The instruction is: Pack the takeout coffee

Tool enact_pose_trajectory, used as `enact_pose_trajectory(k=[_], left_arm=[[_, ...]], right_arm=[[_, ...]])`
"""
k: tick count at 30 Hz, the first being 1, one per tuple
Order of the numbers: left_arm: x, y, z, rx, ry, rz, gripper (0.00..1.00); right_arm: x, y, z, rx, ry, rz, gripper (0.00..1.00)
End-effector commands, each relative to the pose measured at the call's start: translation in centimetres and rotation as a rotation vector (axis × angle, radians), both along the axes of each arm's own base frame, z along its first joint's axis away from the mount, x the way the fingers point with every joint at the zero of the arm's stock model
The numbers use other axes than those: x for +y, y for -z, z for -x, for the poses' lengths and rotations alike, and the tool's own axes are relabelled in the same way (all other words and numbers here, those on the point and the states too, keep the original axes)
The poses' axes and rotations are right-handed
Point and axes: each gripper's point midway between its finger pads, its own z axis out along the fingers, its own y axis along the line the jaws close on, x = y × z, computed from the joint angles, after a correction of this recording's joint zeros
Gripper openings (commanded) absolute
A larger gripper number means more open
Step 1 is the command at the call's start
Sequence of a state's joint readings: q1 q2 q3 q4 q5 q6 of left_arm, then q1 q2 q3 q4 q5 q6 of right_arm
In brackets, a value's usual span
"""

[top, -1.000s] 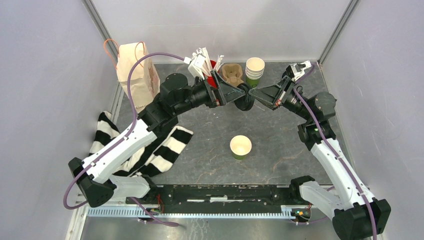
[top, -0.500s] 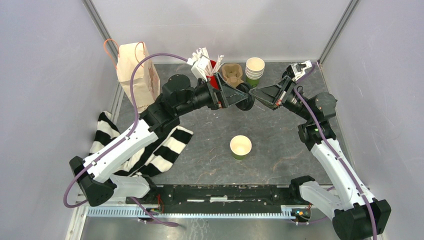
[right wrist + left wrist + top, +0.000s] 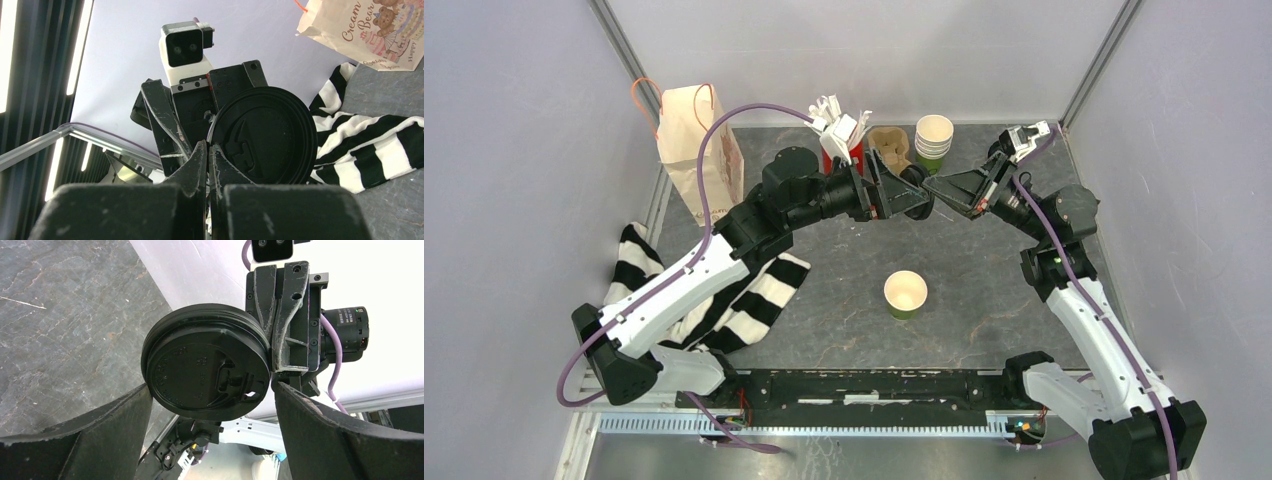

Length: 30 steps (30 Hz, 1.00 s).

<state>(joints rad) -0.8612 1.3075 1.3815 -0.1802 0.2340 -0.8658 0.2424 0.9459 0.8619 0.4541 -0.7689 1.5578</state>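
Note:
No lidded green cup shows in any view. A lone black lid (image 3: 913, 197) hangs in the air at the back middle, between both grippers. My left gripper (image 3: 920, 196) spans it, its fingertips (image 3: 145, 390) touching the lid (image 3: 207, 365) on both sides. My right gripper (image 3: 930, 190) is shut on the lid's rim (image 3: 265, 135), jaws almost together (image 3: 207, 146). It also shows in the left wrist view (image 3: 281, 325) at the lid's right edge. A lidless green cup (image 3: 905, 295) stands upright on the table in the middle.
A stack of lidless green cups (image 3: 933, 140), a cardboard cup carrier (image 3: 887, 148) and a red holder of white utensils (image 3: 842, 135) stand at the back. A paper bag (image 3: 696, 150) stands back left. A striped cloth (image 3: 754, 290) lies under the left arm.
My left arm has moved slightly, while the lid has stayed in place. The right gripper has stayed at the lid's edge.

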Motion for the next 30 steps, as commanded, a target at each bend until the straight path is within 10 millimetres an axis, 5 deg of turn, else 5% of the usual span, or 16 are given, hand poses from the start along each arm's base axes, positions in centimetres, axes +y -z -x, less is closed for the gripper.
enact_pose_trajectory(k=[1,9,20,30], left_arm=[[0.1,-2.5,-0.1,-0.092,-0.012,0.024,0.95],[0.0,-2.2,-0.6,-0.08,-0.027,-0.001,0.95],[0.4,-1.6,-1.2,-0.062,-0.074,-0.037,0.82],[1.3,-0.1,-1.7,-0.027,-0.12,-0.092,0.8]], right_arm=[[-0.2,-1.5,0.8,-0.065,0.007,-0.011,0.0],[-0.1,-1.5,0.7,-0.069,0.013,0.003,0.01],[-0.1,-1.4,0.7,-0.072,0.019,0.017,0.02],[0.1,0.1,0.9,-0.082,0.01,0.105,0.41]])
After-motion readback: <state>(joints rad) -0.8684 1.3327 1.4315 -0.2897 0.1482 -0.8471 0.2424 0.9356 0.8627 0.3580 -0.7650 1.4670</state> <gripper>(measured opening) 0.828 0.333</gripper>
